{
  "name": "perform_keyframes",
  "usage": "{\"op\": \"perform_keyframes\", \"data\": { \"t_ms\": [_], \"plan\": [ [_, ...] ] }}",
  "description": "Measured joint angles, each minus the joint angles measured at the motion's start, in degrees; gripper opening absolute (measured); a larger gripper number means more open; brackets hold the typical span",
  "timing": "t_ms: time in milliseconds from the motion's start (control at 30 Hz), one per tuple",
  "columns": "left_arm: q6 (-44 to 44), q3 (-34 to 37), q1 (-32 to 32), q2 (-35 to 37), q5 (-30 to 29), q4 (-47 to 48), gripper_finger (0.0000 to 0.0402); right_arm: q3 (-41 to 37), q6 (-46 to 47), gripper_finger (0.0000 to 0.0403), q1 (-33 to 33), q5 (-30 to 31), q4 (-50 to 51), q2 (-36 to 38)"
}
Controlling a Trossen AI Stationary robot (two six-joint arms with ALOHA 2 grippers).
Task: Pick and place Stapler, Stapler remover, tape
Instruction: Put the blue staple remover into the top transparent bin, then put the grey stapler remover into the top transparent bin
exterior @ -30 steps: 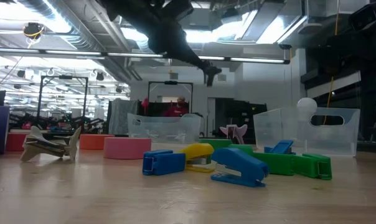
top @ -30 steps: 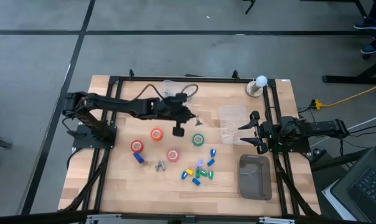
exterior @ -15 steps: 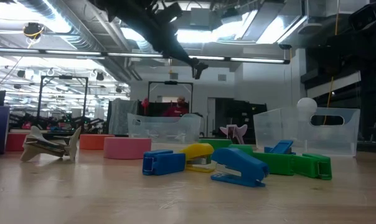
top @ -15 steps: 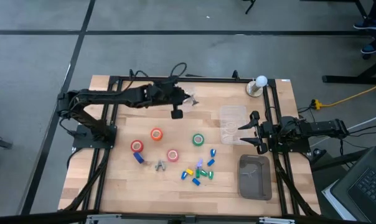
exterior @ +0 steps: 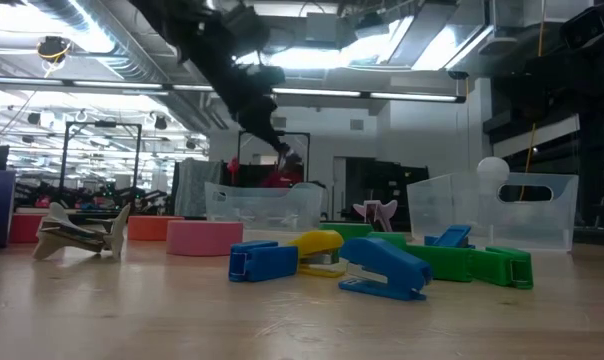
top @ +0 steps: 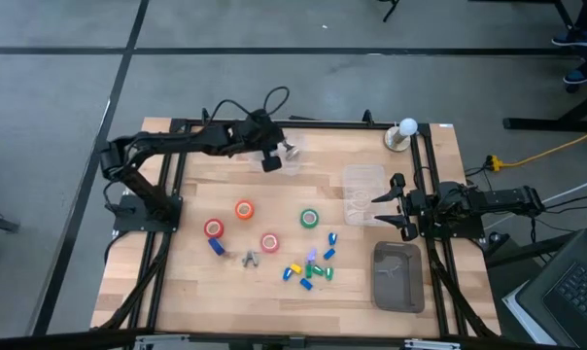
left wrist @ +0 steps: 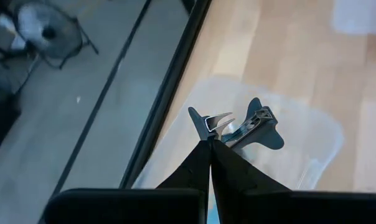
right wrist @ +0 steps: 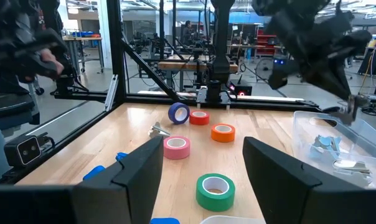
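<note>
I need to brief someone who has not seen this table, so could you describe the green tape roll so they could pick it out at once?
Start at the wooden table and find the four tape rolls lying flat near its middle. The green tape roll is the one nearest the waiting right gripper, just behind the cluster of small staplers. It is the only green ring; the other rolls are red, orange, pink and, standing on its edge, blue.

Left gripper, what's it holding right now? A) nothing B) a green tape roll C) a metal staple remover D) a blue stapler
C: in the left wrist view the left gripper has its fingers pinched shut on the staple remover, a small metal claw piece, held above a clear container at the table's far edge; the high view shows the same gripper there.
</note>
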State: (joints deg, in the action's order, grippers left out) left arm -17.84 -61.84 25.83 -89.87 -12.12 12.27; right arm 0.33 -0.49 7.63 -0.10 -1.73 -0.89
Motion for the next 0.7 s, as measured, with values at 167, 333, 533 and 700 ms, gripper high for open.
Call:
{"op": "perform_keyframes", "data": {
  "t_ms": [167, 333, 533, 700],
  "plan": [
    [0.2, 0.0, 1.8, -2.8, 0.1, 0.0, 0.0003, 0.0, 0.0, 0.0225, 0.0, 0.0, 0.0, 0.0],
    [0.2, 0.0, 2.9, -5.4, 1.5, -0.1, 0.0004, 0.0, 0.0, 0.0225, 0.0, 0.0, 0.0, 0.0],
    [0.2, 0.0, 3.3, -6.9, 2.8, 0.1, 0.0018, 0.0, 0.0, 0.0225, 0.0, 0.0, 0.0, 0.0],
    [-0.7, 0.0, 3.3, -6.8, 2.8, -0.4, 0.0039, 0.0, 0.0, 0.0225, 0.0, 0.0, 0.0, 0.0]
  ]
}}
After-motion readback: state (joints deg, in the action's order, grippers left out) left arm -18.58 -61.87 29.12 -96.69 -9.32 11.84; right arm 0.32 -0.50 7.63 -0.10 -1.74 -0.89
